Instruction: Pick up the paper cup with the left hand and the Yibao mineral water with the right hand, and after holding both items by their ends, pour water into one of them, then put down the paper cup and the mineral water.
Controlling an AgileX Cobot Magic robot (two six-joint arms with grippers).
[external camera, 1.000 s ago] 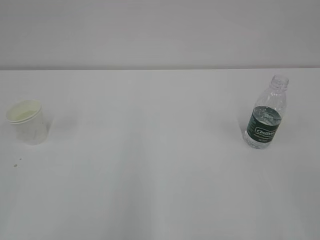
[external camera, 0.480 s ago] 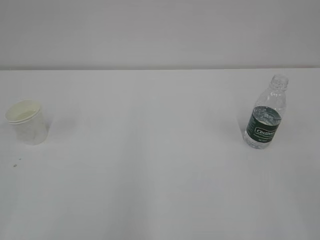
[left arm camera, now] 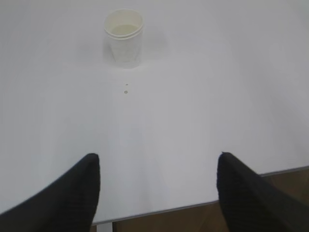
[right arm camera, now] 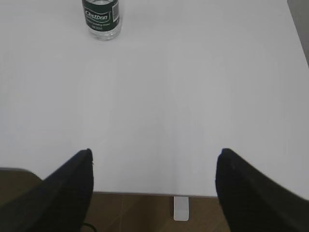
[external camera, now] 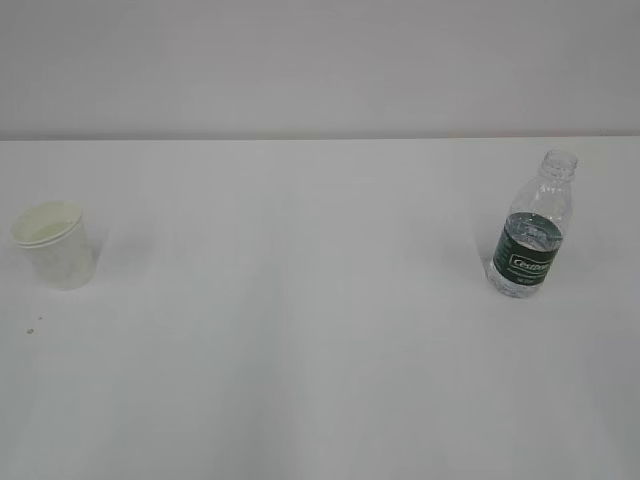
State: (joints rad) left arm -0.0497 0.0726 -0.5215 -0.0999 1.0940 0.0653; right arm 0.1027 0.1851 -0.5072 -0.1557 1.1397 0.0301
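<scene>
The cream-white paper cup [external camera: 55, 245] stands upright at the table's left; the left wrist view shows the paper cup [left arm camera: 124, 36] far ahead, with liquid inside. At the right stands the uncapped Yibao mineral water [external camera: 530, 228], clear with a dark green label. Only the lower part of the Yibao mineral water [right arm camera: 101, 18] shows at the top of the right wrist view. My left gripper [left arm camera: 157, 162] is open and empty, back over the table's near edge. My right gripper [right arm camera: 153, 157] is likewise open and empty near that edge. Neither arm appears in the exterior view.
The white table [external camera: 320, 340] lies wide between cup and bottle. A small dark speck [left arm camera: 126, 91] lies just in front of the cup. The table's front edge [right arm camera: 145, 195] and brown floor show beneath both grippers. A pale wall runs behind the table.
</scene>
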